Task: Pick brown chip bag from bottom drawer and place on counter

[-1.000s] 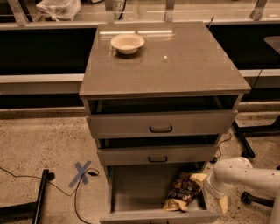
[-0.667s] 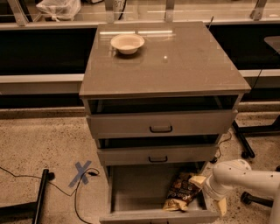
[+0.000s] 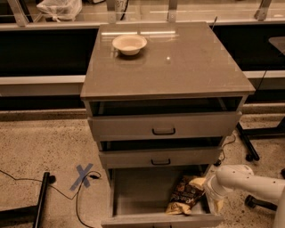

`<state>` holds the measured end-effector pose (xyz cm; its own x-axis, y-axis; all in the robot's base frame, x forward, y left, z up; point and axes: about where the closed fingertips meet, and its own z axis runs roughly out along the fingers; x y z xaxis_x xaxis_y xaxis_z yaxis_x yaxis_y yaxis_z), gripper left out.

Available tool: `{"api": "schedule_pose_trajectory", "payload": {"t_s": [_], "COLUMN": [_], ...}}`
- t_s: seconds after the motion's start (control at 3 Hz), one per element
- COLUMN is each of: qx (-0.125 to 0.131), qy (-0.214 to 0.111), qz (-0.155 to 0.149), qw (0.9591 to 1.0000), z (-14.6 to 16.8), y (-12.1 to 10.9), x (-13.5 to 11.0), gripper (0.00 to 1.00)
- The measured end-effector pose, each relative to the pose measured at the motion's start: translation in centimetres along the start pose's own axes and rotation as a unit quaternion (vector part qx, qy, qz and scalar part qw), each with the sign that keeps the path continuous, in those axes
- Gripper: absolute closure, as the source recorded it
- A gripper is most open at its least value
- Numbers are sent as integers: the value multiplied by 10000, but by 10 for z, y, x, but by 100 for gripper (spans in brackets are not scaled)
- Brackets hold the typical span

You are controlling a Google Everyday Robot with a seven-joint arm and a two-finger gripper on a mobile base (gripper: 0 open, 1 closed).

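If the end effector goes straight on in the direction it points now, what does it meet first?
Probably the brown chip bag: the end effector points nearly straight down into the bottom drawer, right beside the bag. Depth is unclear.

A cream bowl [image 3: 129,44] sits upper centre, a plastic bag [image 3: 59,8] upper left, a blue tape cross [image 3: 83,175] and cable [image 3: 26,180] lower left.

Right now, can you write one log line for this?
gripper: in bottom drawer, beside brown chip bag | bag: on drawer floor | counter: bowl
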<state>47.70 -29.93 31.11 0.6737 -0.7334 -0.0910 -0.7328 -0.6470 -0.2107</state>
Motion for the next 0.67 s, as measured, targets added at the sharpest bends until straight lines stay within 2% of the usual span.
{"api": "schedule_pose_trajectory", "payload": {"t_s": [0.33, 0.67], "qx": [125, 129], "qy": [-129, -222], "qz": [-212, -357], "qw": [9996, 9990], "z": [31, 60], "y": [-7, -12], "x": [14, 23], "gripper": [15, 15]}}
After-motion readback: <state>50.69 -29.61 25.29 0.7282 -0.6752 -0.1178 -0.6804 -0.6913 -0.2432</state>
